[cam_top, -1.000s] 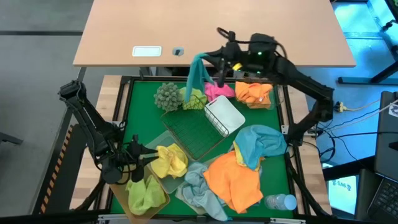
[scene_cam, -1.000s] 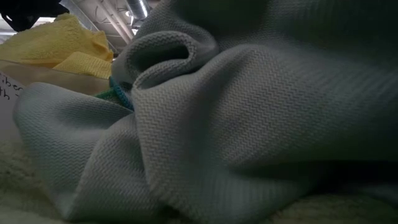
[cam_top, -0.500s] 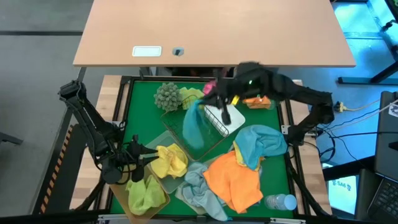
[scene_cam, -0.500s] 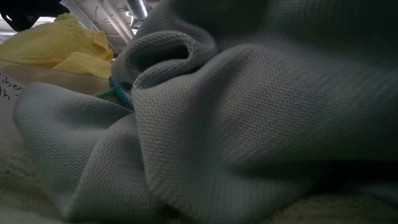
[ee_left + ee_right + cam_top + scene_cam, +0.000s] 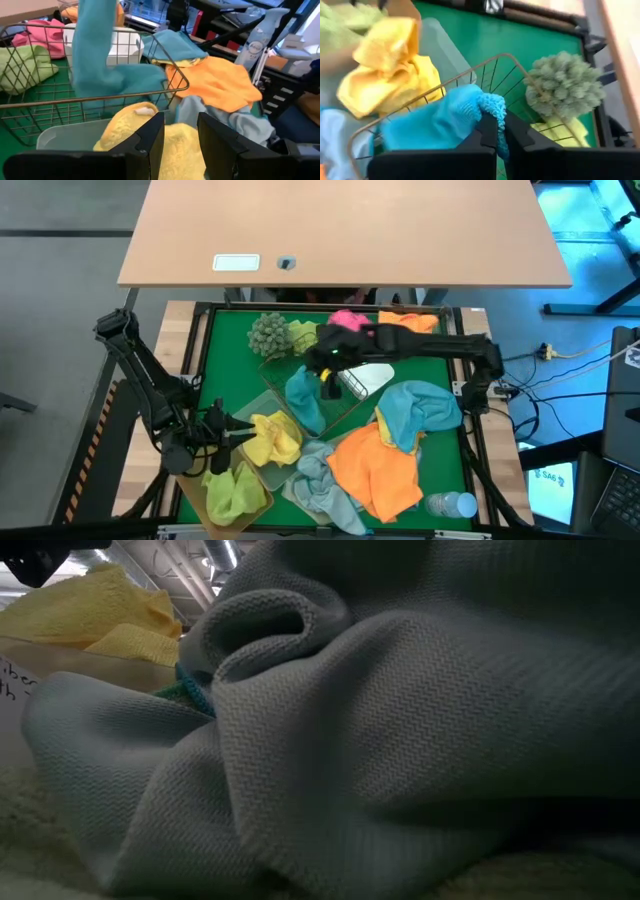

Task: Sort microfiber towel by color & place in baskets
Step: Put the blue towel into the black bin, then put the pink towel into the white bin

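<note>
At the left, the left gripper [image 5: 238, 431] hangs low over the near-left corner, fingers [image 5: 148, 141] parted and holding nothing, just above a yellow towel [image 5: 272, 438] lying in the clear bin [image 5: 60, 137]; beside it the amber bin [image 5: 262, 502] holds a lime towel [image 5: 230, 490]; further in, a bobbly ball [image 5: 268, 334] sits at the far edge; mid-table, the wire basket [image 5: 335, 418] receives a blue towel [image 5: 304, 395], pinched tight in the right gripper [image 5: 327, 379], its free end draping inside the mesh; right of that stand the white bin [image 5: 378, 375], a pink towel [image 5: 347, 319], orange towels [image 5: 378, 470] and more blue ones [image 5: 418, 410]; a bottle [image 5: 452, 504] lies near-right.
</note>
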You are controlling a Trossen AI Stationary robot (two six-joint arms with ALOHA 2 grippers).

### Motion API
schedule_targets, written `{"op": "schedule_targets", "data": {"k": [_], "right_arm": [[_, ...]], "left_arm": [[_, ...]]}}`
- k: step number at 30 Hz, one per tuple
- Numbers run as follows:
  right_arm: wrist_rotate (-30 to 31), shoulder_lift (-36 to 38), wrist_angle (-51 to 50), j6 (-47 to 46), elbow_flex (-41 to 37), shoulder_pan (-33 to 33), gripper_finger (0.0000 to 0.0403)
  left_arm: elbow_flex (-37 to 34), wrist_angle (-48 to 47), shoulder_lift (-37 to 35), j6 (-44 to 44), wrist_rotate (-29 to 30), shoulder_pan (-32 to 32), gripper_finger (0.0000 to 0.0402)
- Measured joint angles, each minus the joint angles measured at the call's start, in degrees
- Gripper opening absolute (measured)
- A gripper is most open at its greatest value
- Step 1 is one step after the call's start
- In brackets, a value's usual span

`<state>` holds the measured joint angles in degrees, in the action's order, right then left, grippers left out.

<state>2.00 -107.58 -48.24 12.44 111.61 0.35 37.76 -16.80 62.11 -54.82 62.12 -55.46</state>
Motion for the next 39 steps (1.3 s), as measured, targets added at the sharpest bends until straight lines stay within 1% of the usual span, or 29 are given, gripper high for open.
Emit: {"op": "schedule_targets", "data": {"k": [7, 9, 14, 18, 21, 30, 34, 39], "right_arm": [[0.54, -6.03, -3.26, -0.02, 0.02, -0.41, 0.0005], [1.48, -7.35, -2.96, -0.03, 0.02, -0.41, 0.0010], [1.53, -9.76, -2.88, -0.05, 0.02, -0.41, 0.0024], [1.52, -10.20, -2.91, -0.08, 0.02, -0.39, 0.0035], [1.50, -10.04, -2.69, -0.05, 0.04, -0.34, 0.0054], [1.50, -9.95, -3.40, -0.08, 0.52, -0.32, 0.0160], [1.49, -9.88, -8.30, -0.08, 5.56, -0.32, 0.0188], [1.49, -9.97, -15.25, -0.12, 13.62, -0.34, 0.0199]], "left_arm": [[0.00, -0.17, -0.02, 0.05, -0.19, 0.11, 0.0112], [0.00, -0.24, -0.01, 0.03, -0.21, 0.14, 0.0112], [-0.02, -0.29, 0.99, 0.03, -0.87, 1.82, 0.0112], [-0.02, -0.50, 2.87, 0.01, -5.10, 4.04, 0.0112], [-0.02, -0.97, 5.10, -0.01, -8.02, 6.09, 0.0112], [-0.04, -4.25, 12.95, -1.80, -18.91, 12.00, 0.0112], [-0.09, -6.94, 16.33, -4.30, -24.67, 13.93, 0.0112], [-0.09, -8.05, 19.64, -5.09, -30.00, 15.96, 0.0112]]}}
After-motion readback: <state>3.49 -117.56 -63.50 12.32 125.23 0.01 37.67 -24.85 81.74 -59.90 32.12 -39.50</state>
